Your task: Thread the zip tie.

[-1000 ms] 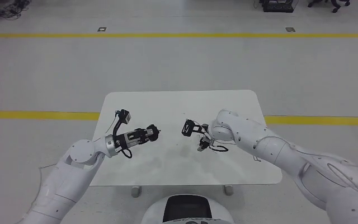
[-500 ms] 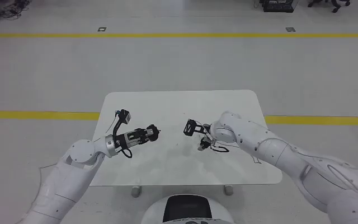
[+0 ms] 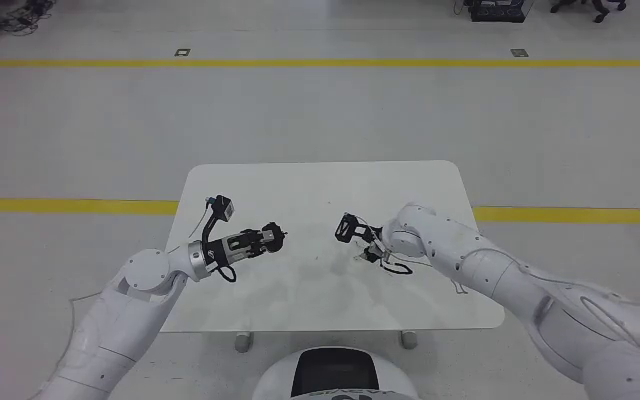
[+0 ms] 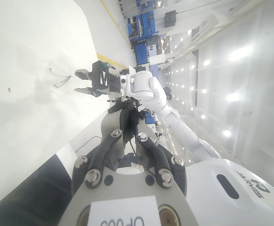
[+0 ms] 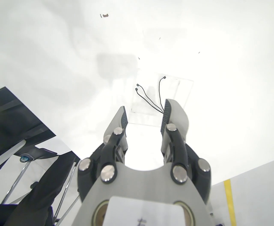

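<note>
My left gripper (image 3: 278,238) (image 4: 128,119) hangs above the left middle of the white table (image 3: 250,185), shut on a bulky black bundle at its fingertips. My right gripper (image 3: 346,228) (image 5: 145,113) (image 4: 78,82) faces it from the right, a short way off, open with nothing between its fingers. Under the right gripper, three loose black zip ties (image 5: 149,97) (image 4: 62,79) lie on a clear sheet (image 5: 184,89) on the tabletop. One of them runs behind a right fingertip (image 5: 168,108).
A small dark speck (image 5: 104,15) (image 4: 8,89) lies on the table beyond the sheet. Grey floor with a yellow line (image 3: 80,206) surrounds the table. Dark equipment (image 5: 19,119) stands past the table edge in the right wrist view.
The right gripper has shifted slightly right, away from the left gripper, and its wrist has turned. The left arm has kept still.
</note>
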